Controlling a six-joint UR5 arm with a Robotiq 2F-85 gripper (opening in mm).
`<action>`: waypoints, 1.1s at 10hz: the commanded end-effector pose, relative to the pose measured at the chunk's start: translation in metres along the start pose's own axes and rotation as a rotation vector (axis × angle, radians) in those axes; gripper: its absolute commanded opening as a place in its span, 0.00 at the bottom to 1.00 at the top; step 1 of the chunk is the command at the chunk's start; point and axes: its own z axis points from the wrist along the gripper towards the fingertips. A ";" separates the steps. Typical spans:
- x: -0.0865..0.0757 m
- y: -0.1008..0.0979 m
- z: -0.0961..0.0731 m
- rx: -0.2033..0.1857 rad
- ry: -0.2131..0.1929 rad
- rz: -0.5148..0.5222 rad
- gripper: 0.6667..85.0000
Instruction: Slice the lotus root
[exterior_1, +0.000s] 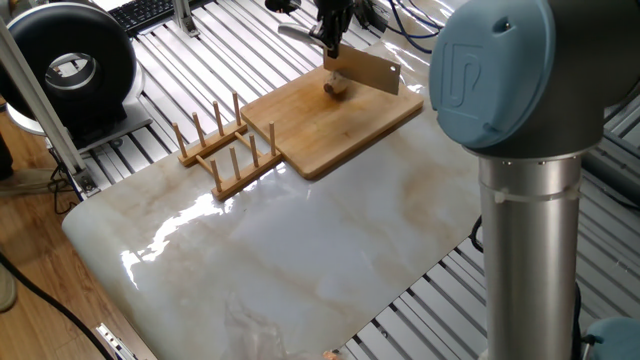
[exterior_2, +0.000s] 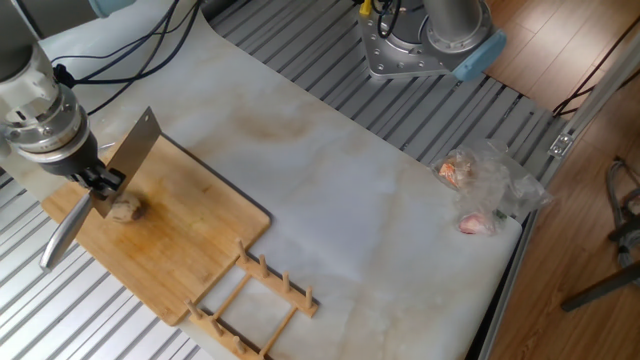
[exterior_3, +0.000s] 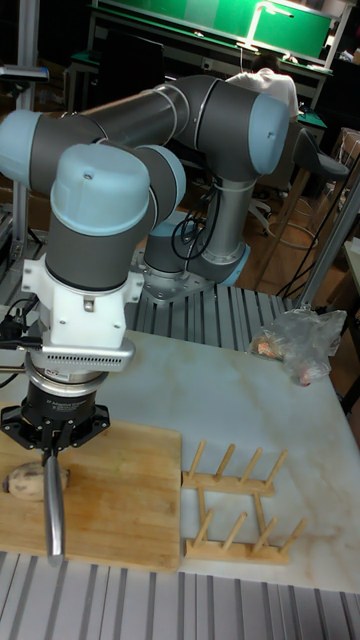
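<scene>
The lotus root is a small tan chunk lying at the far end of the bamboo board. My gripper is shut on a cleaver where handle meets blade. The blade hangs just over and beside the root. In the other fixed view the gripper holds the blade slanting up, the handle slanting down, and the lotus root sits right below. The tall fixed view shows the gripper, the handle and the lotus root partly behind it.
A wooden peg rack stands against the board's edge on the marble top. A crumpled plastic bag with pinkish items lies at the table's far corner. The arm's base is bolted beyond the marble. A black round device sits off to the side.
</scene>
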 end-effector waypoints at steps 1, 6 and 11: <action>-0.006 0.001 0.015 -0.028 -0.035 0.008 0.01; -0.004 0.003 0.001 -0.017 -0.007 0.015 0.01; -0.006 0.013 0.003 -0.060 -0.019 0.027 0.01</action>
